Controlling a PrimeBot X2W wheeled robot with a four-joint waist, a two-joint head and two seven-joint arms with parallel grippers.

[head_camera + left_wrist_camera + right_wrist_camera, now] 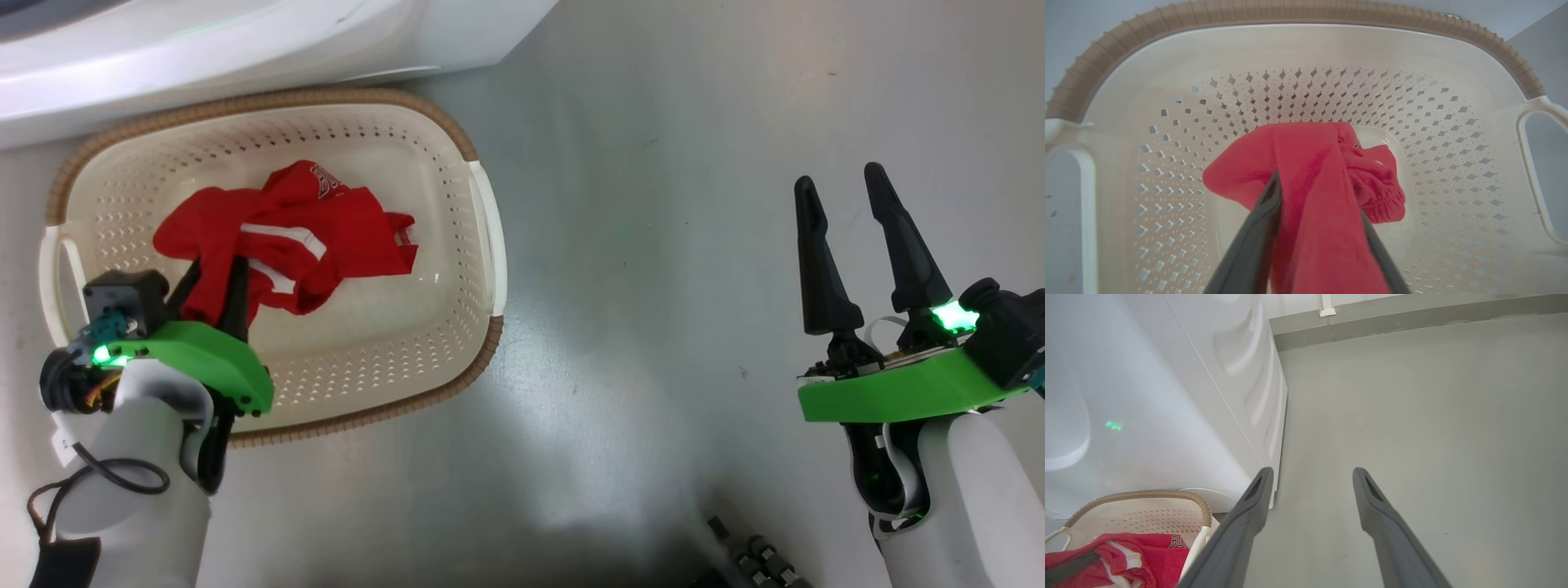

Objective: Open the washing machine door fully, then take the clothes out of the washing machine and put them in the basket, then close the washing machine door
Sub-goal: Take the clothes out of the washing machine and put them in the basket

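Head view: left gripper (217, 282) dips into the basket (245, 102) among the clothes (302, 237); right gripper (839, 181) hangs wide open, empty, well apart from the basket.
Left wrist view adds what head view lacks: a red strip runs between the 2 fingers (1257, 228), which stand somewhat apart; cannot tell whether they pinch it. Other clothes lie bunched on the basket base. Right wrist view adds the washing machine (1167, 396) side panel just behind the basket and a wall skirting (1412, 322) beyond. Left fingertips buried in cloth in head view; machine cut off at top edge; fabric lettering folded, unreadable; dark ridged thing (751, 563) at bottom edge unclear. Smooth grey glossy floor (653, 245); basket stands on it.
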